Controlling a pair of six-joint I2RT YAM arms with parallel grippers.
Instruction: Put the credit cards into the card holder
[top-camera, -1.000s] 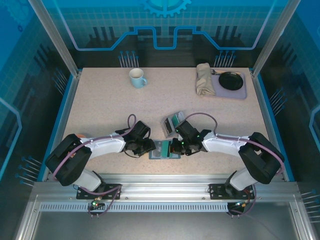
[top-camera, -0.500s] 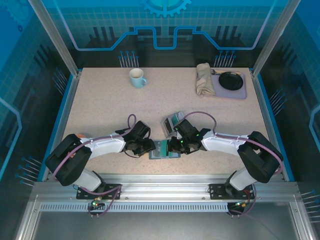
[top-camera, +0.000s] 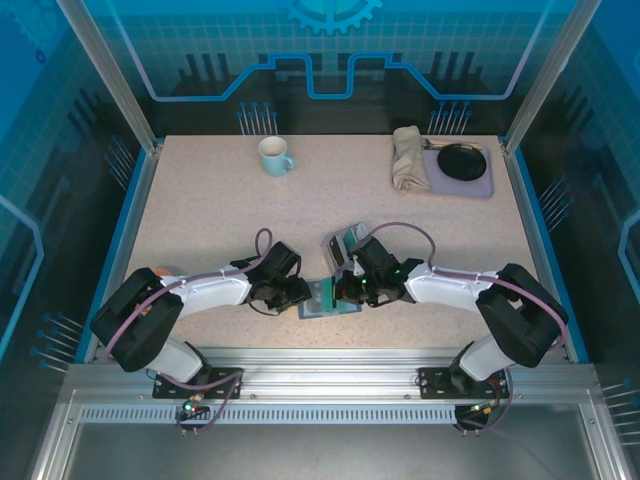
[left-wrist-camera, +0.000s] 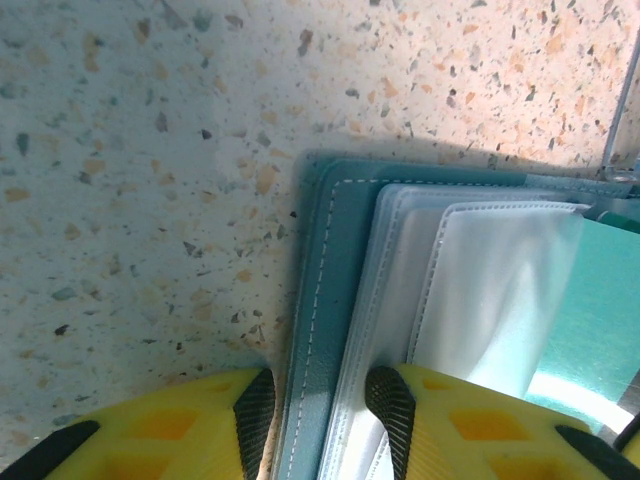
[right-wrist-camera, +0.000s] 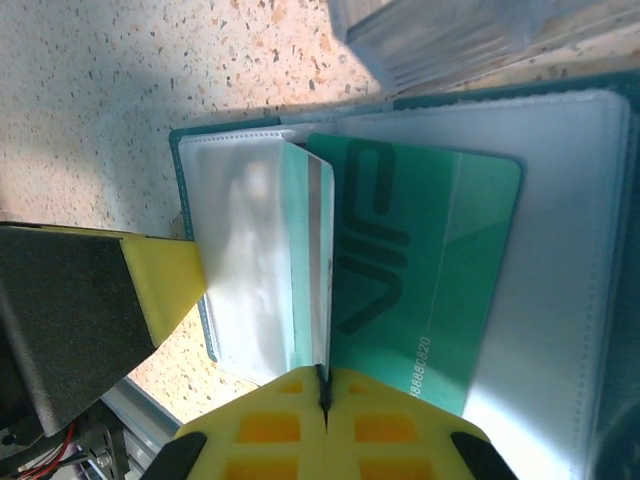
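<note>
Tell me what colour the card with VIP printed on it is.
Teal-green with darker green lettering; the card shows best in the right wrist view.

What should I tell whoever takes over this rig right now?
Left gripper: fingers narrowly apart over the left edge of the holder; grip unclear.
Right gripper: shut on a striped card, standing on edge at a clear sleeve.
The holder lies open, a green VIP card flat on it; the rack just behind seems to hold more.
Done: none clearly slotted.
Left: seat the held card, then the rest.
</note>
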